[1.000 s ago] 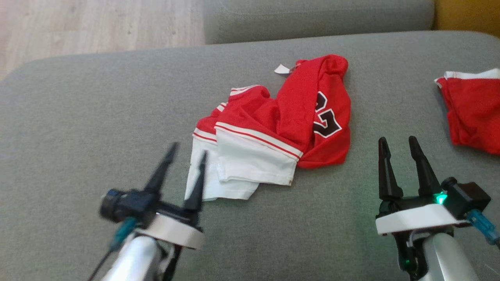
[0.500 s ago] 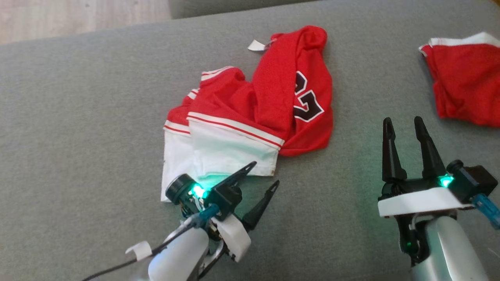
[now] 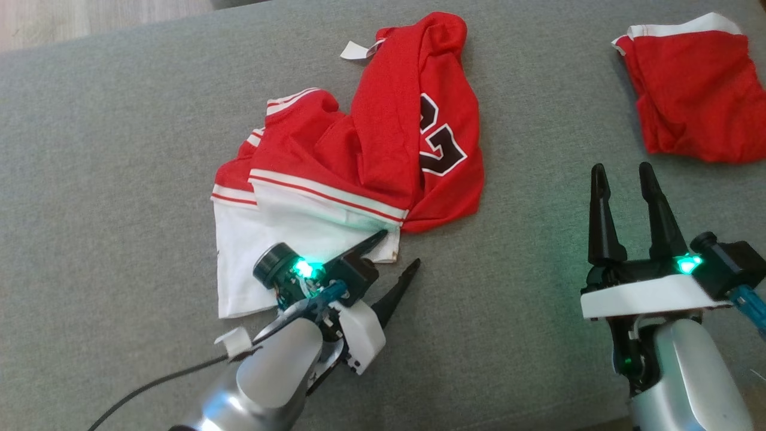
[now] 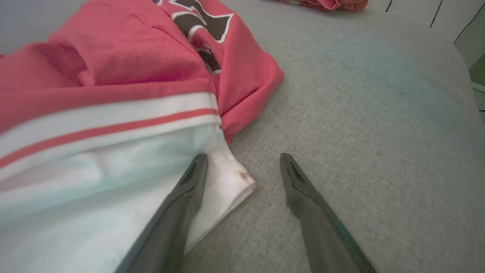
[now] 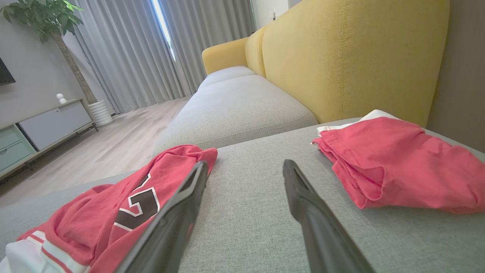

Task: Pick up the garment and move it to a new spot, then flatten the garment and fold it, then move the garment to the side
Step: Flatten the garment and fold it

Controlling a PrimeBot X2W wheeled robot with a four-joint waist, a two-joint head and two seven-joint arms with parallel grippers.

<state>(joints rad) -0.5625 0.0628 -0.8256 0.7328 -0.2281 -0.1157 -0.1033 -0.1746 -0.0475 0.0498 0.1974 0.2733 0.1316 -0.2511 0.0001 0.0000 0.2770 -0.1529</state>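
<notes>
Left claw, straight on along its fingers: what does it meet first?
Probably the crumpled red-and-white jersey: its white hem corner lies inside the open left claw, red fold just beyond. Height above cloth unclear.

You can read one marking: black numerals with a white outline on the right side of the red jersey. In the right wrist view, the clearer digit looks like a 2. A fold creases the other, so you cannot tell it. The white tag at the jersey's far edge is too small to read.
</notes>
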